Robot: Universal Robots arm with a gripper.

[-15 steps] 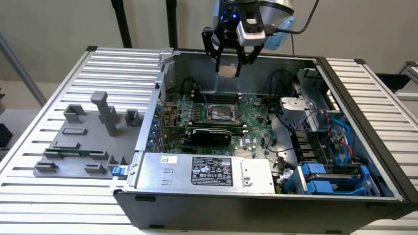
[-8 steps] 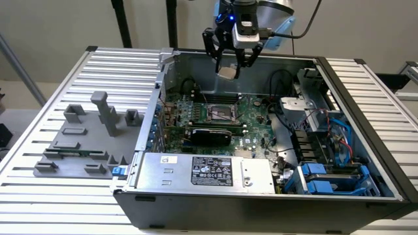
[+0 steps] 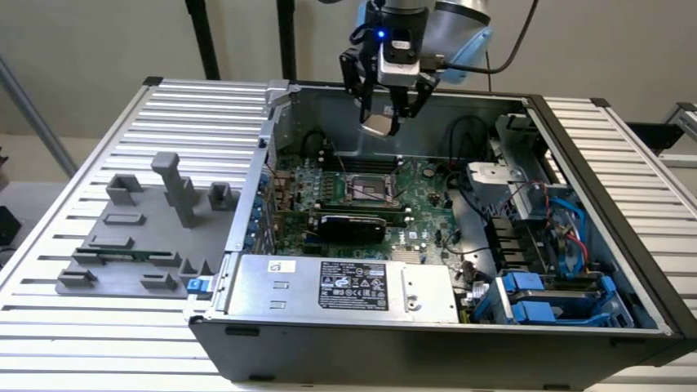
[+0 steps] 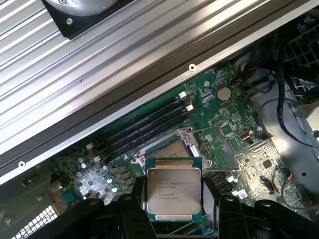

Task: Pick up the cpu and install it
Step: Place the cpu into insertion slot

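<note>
My gripper (image 3: 381,114) hangs above the open computer case, shut on the cpu (image 3: 377,124), a thin square chip with a pale silver top. In the wrist view the cpu (image 4: 172,189) sits flat between the two black fingers (image 4: 130,214), its printed top facing the camera. Below it on the green motherboard (image 3: 419,184) lies the dark square socket (image 3: 366,189) with its metal frame, also seen as the socket (image 4: 172,148) just past the chip's far edge. The chip is well above the board, touching nothing but the fingers.
A silver power supply box with a black label (image 3: 348,286) fills the case's near side. Blue drive bays (image 3: 544,298) and cables (image 3: 523,212) crowd the exterior view's right. A grey fixture block with posts (image 3: 142,237) sits on the ribbed table at the exterior view's left.
</note>
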